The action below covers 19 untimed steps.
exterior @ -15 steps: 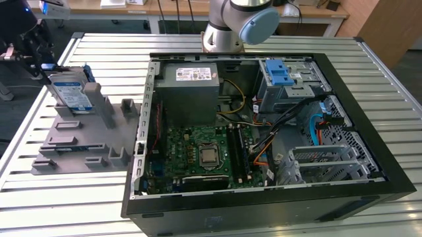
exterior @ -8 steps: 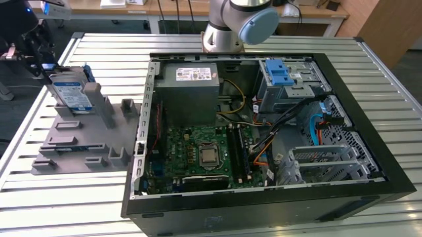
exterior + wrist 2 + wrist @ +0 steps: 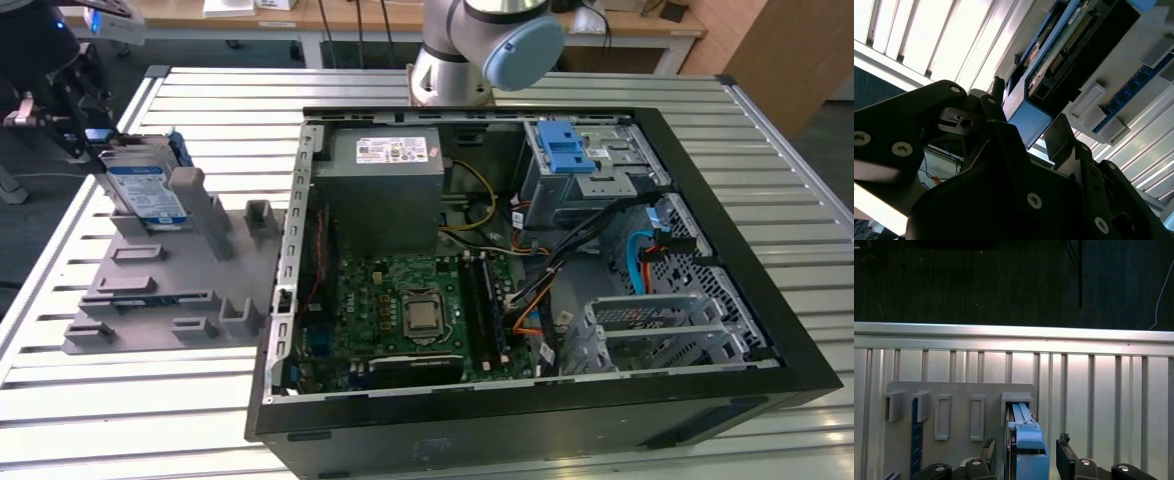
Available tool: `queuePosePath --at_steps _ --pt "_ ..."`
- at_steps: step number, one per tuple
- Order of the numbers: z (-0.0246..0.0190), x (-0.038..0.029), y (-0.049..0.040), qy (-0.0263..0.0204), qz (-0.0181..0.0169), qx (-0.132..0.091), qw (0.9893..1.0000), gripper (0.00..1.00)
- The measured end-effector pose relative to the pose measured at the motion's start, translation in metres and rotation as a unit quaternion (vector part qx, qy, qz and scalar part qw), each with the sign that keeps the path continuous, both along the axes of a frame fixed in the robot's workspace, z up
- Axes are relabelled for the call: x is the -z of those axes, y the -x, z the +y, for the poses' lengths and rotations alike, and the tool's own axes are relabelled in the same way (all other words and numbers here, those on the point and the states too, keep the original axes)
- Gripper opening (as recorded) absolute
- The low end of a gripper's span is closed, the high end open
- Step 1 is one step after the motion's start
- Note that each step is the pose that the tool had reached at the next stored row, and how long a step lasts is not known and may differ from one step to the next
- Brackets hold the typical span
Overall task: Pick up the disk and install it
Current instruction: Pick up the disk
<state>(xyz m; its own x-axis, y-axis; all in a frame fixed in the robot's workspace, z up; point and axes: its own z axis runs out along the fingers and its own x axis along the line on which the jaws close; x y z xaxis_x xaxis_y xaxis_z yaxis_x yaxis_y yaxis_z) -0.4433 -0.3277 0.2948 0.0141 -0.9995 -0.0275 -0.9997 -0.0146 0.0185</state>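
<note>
The disk (image 3: 142, 190) is a silver drive with a white-and-blue label and blue side rails. It stands on edge in a slot of the grey holder plate (image 3: 160, 290) at the exterior view's left. My gripper (image 3: 96, 138) is at the disk's far top end. In the first wrist view the gripper (image 3: 1026, 460) is open, one dark finger (image 3: 988, 454) on each side of the disk's blue rail (image 3: 1026, 437), with small gaps showing. The second wrist view shows the disk's end (image 3: 1029, 122) between the fingers (image 3: 1059, 135).
An open black computer case (image 3: 534, 410) lies on the slatted metal table (image 3: 801, 200), with a motherboard, a grey power supply box (image 3: 387, 170) and a drive cage with a blue clip (image 3: 567, 150). The arm's base (image 3: 474, 50) stands behind the case. The table edge (image 3: 1014, 332) runs just beyond the holder.
</note>
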Motion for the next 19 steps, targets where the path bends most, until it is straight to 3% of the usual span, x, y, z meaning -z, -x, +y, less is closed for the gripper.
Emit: queuePosePath --at_steps 10,12,19 --pt "0.0001 0.0039 0.0005 0.0001 0.0001 0.000 1.0000 0.58" --pt "0.0002 0.0040 0.0005 0.0001 0.0000 0.000 1.0000 0.45" --pt "0.0001 0.0042 0.0005 0.0001 0.0000 0.000 1.0000 0.45"
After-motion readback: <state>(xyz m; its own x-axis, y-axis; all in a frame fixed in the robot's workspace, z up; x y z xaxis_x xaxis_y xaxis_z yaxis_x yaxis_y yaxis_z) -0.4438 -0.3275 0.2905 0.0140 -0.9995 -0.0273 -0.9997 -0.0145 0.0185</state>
